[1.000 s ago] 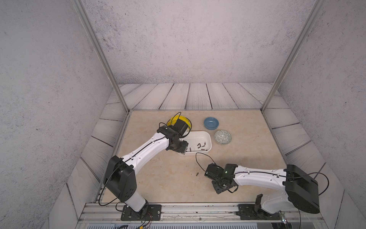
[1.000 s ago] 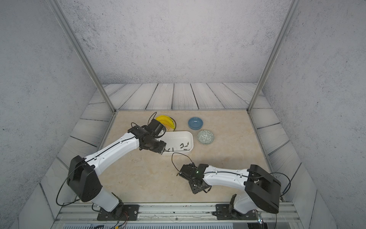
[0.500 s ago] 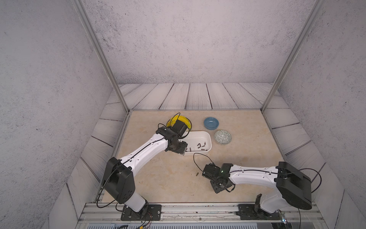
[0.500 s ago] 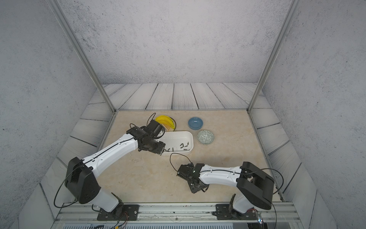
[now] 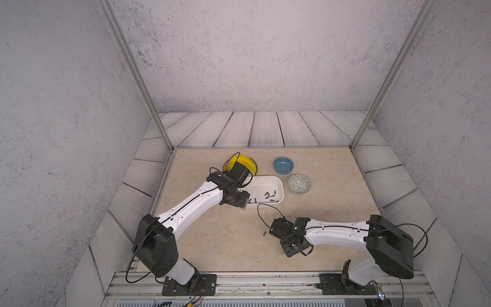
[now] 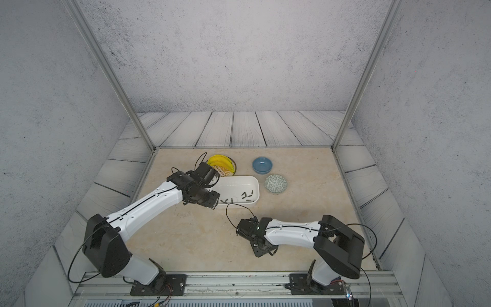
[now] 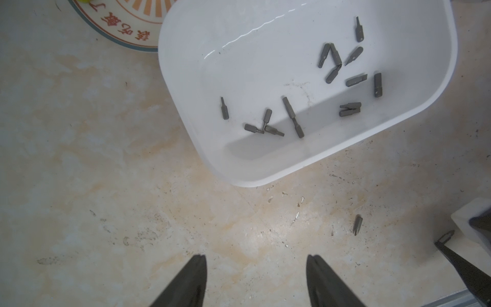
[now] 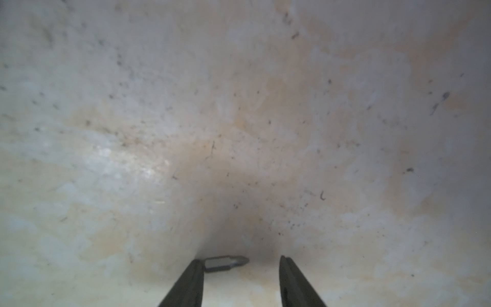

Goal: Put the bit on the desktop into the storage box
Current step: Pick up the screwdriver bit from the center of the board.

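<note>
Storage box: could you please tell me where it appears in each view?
In a top view: storage box just below picture centre.
In a top view: storage box likewise just below centre.
Left wrist: storage box fills the upper right.
Right wrist: not in it.
Shared landmark: patterned plate by its end, except in right wrist.

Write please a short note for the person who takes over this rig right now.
Left end effector: open, empty, above the beige marble-patterned desktop, beside the white rectangular plastic storage box.
Right end effector: open, low over the desktop, jaws on either side of one small grey metal screwdriver bit, not yet gripped.
Done: many grey bits lie in the box.
To do: grip this bit and drop it in the box. A second loose bit lies on the desktop nearby.
</note>
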Motion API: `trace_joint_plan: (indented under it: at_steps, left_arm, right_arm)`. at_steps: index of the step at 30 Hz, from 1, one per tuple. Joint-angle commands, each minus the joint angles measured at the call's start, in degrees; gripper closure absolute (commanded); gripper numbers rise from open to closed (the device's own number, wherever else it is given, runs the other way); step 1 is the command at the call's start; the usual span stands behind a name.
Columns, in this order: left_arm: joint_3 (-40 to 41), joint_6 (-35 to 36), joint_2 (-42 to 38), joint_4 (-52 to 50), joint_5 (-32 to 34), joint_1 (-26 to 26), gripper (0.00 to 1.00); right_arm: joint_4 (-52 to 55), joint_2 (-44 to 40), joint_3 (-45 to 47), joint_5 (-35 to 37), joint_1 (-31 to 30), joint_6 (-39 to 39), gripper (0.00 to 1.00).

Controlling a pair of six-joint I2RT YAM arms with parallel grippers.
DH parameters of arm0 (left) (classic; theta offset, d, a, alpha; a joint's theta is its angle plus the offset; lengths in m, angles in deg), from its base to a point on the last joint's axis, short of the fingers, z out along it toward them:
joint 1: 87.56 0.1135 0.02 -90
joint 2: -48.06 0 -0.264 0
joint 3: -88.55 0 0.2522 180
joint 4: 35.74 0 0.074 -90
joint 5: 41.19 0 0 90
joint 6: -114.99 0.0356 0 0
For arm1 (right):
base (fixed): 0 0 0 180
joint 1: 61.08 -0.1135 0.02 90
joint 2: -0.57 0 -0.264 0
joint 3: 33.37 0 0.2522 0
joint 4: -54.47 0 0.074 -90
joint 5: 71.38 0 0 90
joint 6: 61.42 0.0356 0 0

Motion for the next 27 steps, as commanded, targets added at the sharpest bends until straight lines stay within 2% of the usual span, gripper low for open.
trace_joint_plan:
  at_steps: [1,12,27]
  left_arm:
    - [0.80,-0.19,-1.29,-0.78,0.63,0.74,0.35]
    - [1.50,-0.47,-1.22,-0.27,0.09,0.76,0.35]
    - [2.74,-0.71,-2.03,-0.20,-0.07,0.76,0.35]
  right_arm:
    - [-1.62,1.18,0.00,0.51,1.02,-1.13,0.52]
    - [-3.73,0.40,1.95,-2.80,1.32,-0.80,0.66]
    - [-2.55,-2.44,3.15,-6.59,1.25,-2.65,0.63]
